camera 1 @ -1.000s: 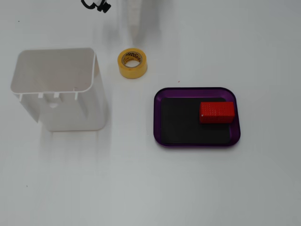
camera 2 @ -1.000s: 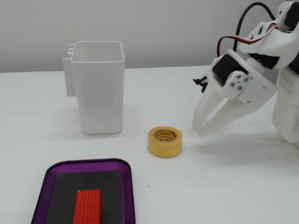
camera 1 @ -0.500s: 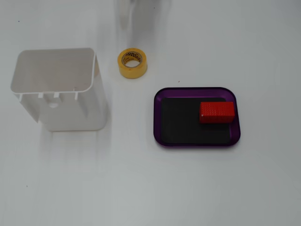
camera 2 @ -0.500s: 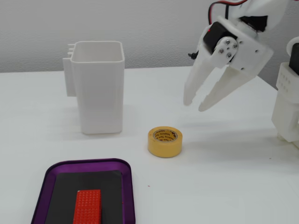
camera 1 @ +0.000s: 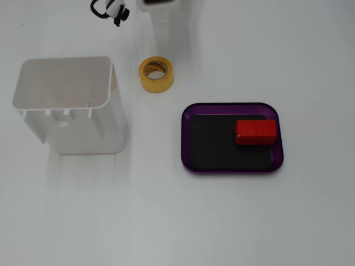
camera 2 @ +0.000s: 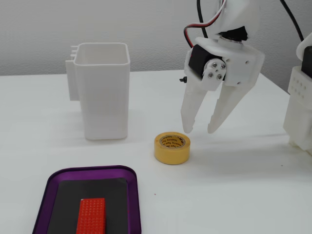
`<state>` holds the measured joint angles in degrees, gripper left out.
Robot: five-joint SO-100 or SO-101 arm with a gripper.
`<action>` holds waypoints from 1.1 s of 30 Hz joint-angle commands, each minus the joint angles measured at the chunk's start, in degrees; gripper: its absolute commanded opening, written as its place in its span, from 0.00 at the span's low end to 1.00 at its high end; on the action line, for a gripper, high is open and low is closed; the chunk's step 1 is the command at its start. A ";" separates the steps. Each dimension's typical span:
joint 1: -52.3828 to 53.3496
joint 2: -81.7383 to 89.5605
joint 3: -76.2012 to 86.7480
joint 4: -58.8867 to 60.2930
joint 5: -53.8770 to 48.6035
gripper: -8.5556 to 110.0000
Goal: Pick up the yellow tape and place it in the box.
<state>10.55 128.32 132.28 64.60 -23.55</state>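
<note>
Now | jaws (camera 2: 200, 130) narrowly parted, empty | yellow tape (camera 2: 172, 147) on table, outside box (camera 2: 48, 191)

Bare lab-style test bench: plain white table (camera 1: 222, 221), blank wall (camera 2: 73, 24), exposed robot wiring (camera 2: 204, 24).

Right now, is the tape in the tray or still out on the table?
Out. The tape lies flat on the table, apart from the tray, which holds only a red block. The gripper is open above it.

I can see dark print on the brownish inner core of the yellow tape (camera 1: 156, 74) (camera 2: 172, 148), but it's too small to read.
</note>
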 commanded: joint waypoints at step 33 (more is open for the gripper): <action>-0.26 -0.18 11.69 -18.90 -0.53 0.17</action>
<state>10.55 128.23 143.17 47.90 -23.55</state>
